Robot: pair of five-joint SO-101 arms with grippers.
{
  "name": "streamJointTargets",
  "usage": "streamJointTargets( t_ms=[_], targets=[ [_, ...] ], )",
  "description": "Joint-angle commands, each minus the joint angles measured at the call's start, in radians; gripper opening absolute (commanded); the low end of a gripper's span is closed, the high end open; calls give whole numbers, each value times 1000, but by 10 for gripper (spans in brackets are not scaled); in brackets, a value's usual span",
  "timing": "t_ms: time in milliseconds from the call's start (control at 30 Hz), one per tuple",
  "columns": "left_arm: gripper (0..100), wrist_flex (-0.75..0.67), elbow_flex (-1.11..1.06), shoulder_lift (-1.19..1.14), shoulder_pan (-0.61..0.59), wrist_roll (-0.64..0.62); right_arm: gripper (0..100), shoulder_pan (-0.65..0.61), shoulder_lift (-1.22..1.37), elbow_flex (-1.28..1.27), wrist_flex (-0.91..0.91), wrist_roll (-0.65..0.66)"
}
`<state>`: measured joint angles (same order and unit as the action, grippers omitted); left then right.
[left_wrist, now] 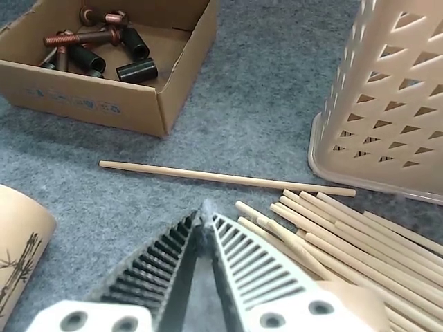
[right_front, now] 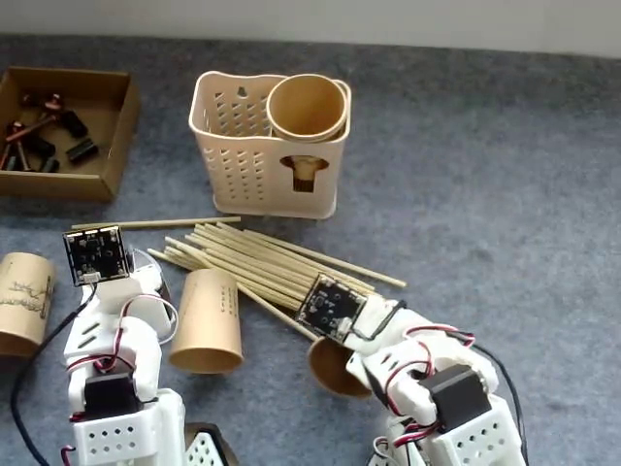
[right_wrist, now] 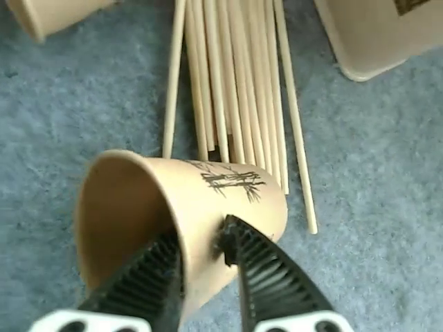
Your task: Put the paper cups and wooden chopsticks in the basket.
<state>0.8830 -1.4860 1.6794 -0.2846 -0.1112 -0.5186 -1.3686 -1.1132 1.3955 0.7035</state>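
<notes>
pinches the wall of a tipped paper cup (right_wrist: 228, 187) in the right gripper (right_wrist: 199, 235), one finger inside, one outside, just beside the chopsticks (right_wrist: 235, 69) lying before the basket (right_front: 233, 160). holds the left gripper (left_wrist: 205, 220) closed and empty near those chopsticks.

One basket (right_front: 254, 165) was there. Four paper cups could be counted: a basket cup (right_front: 307, 107), whose doubled rim hinted at more nested inside than could be told, a far-left cup (right_front: 24, 299), a middle cup (right_front: 207, 320) and a paper cup (right_front: 328, 374) at the right arm (right_front: 441, 393). Wooden chopsticks came as one loose chopstick (right_front: 155, 224) plus a bundle (right_front: 272, 262) of at least eight, overlapping too closely for an exact count. One cardboard box (right_front: 66, 131) held at least three black cylinders (left_wrist: 136, 69) and several copper-coloured bolts (left_wrist: 76, 38). With the left arm (right_front: 112, 364), the arms numbered two.
</notes>
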Motion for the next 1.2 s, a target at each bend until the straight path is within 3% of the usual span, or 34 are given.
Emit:
streamJointTargets(
  t_ms=[0, 300, 667, 1167],
  targets=[
    [11, -20, 2, 7, -12, 9, 7, 48, 4, 53, 2, 9],
    [11, -20, 2, 7, -10, 9, 7, 105, 4, 191, 4, -2],
    [11, -20, 2, 7, -10, 9, 6, 105, 12, 444, -24, -190],
    [11, -20, 2, 7, -10, 9, 6, 105, 22, 510, -521, -361]
  ],
)
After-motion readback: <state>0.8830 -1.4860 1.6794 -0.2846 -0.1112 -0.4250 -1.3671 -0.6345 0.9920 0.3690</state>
